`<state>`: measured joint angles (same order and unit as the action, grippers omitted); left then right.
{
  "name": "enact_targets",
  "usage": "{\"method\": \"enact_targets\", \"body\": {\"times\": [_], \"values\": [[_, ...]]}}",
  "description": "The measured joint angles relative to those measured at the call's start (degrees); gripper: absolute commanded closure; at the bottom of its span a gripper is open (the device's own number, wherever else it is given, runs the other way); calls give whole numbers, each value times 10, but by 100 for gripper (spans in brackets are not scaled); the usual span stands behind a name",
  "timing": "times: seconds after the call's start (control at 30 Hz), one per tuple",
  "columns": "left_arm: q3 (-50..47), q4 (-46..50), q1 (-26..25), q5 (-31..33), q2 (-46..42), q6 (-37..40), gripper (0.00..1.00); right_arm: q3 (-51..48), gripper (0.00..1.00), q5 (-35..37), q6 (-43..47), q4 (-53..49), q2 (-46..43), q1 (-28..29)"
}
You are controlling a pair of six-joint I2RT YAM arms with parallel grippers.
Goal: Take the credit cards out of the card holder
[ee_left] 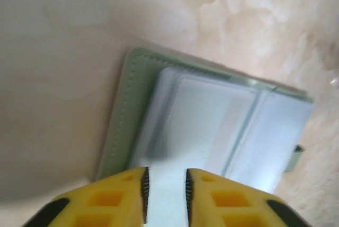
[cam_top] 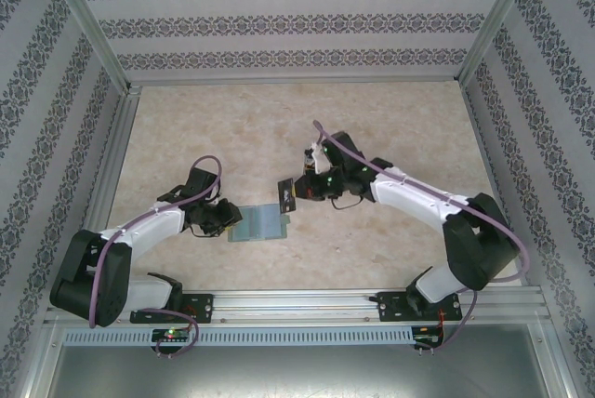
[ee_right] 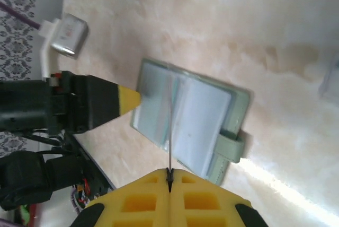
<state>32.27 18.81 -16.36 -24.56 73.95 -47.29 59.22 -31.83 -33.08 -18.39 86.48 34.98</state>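
Two arms are bolted to a slotted aluminium rail point(cam_top: 307, 305) at the near edge; just past it lies the marbled beige table point(cam_top: 390, 119), smooth and faintly glossy. The left gripper point(cam_top: 228, 218) point(ee_left: 165, 176) point(ee_right: 127, 101) has ribbed yellow fingers standing a narrow gap apart with nothing pinched between them, their tips at the left edge of the card holder point(cam_top: 260, 224) point(ee_left: 212, 126) point(ee_right: 196, 115). That holder lies flat and open on the table; it has pale grey-blue slot panels, a stitched green border and a small strap tab point(ee_right: 230, 147) on one side. Just beyond and above it, the right gripper point(cam_top: 296, 192) point(ee_right: 169, 173) is clamped on a thin, rigid black card point(cam_top: 286, 193) point(ee_right: 169, 131), held clear of the holder and seen edge-on from the wrist. Farthest off, walls point(cam_top: 297, 26) carry striped ornamental wallpaper.
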Motion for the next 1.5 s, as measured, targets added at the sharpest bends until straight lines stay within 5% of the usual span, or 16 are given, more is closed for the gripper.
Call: {"method": "enact_targets", "body": {"times": [0.27,0.5,0.87,1.5], "values": [[45,18,0,3,-26,11,0,201,100,128,236,-223,-6,-14],[56,31,0,10,-56,15,0,284,100,274,454,-331,44,-15],[56,36,0,11,-59,15,0,309,100,428,680,-336,146,17],[46,36,0,11,-59,14,0,302,100,479,773,-271,199,26]]}}
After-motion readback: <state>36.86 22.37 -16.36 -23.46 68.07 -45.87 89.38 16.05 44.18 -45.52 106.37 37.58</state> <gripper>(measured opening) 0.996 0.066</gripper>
